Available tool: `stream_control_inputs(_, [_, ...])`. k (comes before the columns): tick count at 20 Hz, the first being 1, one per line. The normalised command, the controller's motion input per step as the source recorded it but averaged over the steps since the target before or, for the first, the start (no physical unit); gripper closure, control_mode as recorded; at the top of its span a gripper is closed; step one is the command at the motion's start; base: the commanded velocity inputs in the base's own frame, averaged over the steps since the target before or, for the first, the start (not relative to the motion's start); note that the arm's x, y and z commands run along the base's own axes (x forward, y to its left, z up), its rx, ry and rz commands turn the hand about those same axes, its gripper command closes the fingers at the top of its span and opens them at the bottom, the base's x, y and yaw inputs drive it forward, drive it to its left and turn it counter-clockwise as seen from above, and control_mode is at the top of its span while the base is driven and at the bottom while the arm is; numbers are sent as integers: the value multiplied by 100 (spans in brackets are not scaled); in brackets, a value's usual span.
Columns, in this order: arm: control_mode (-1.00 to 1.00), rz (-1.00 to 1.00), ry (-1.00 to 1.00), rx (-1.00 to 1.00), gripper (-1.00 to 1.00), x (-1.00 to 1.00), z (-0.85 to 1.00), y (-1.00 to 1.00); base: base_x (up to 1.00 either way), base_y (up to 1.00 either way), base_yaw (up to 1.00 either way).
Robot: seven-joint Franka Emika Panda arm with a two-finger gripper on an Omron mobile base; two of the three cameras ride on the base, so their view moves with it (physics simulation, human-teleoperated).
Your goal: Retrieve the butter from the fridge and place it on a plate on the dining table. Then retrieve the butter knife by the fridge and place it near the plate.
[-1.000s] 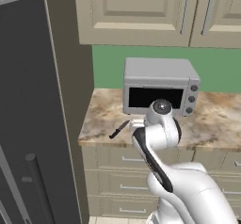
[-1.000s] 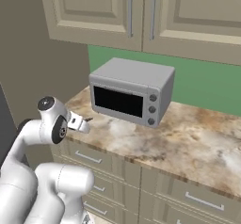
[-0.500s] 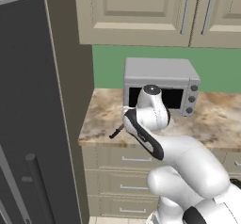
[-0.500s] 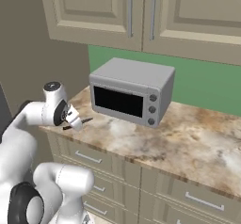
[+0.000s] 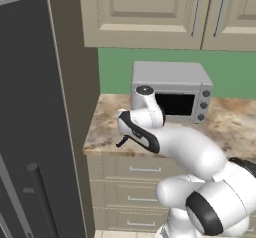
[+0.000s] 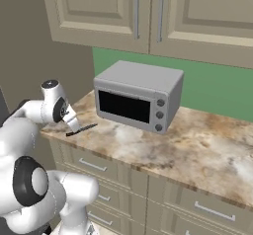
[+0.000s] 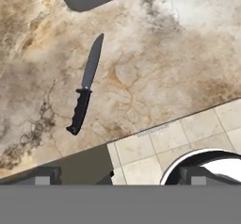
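The butter knife point(image 7: 86, 85) lies flat on the marbled counter point(image 6: 197, 145) near its left front corner, its dark handle toward the counter's edge and its grey blade angled back toward the toaster oven point(image 6: 138, 96) — it is touched by nothing. In the right base view the knife point(image 6: 81, 130) shows as a thin dark sliver just in front of the oven's left end. The gripper point(image 6: 73, 123) hangs just above and to the left of the knife, at the end of the white arm that curls in from the left; in the left base view the arm covers most of the knife, and only the dark handle end point(image 5: 121, 142) peeks out below it at the counter's front edge. The finger tips sit far apart at the bottom corners of the hand view, so the gripper is spread wide and holds nothing. The fridge point(image 5: 30, 132) stands as a tall dark grey mass to the left of the counter, with a long bar handle point(image 5: 42, 202) low on its near door. Beige drawers point(image 6: 148, 194) run under the counter, beige cabinets point(image 5: 150, 12) hang above a green wall point(image 6: 217, 88), and pale floor tiles point(image 7: 155, 152) show beyond the counter's edge in the hand view.
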Motion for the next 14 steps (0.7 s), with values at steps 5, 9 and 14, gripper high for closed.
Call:
stream_control_inputs(5, [-100,0,6,0,-100,47,-39,9,0,0,0])
stream_control_inputs(9, [-100,0,7,0,-100,44,-42,32,0,0,0])
stream_control_inputs(14, [-100,0,1,0,-100,50,-33,26,0,0,0])
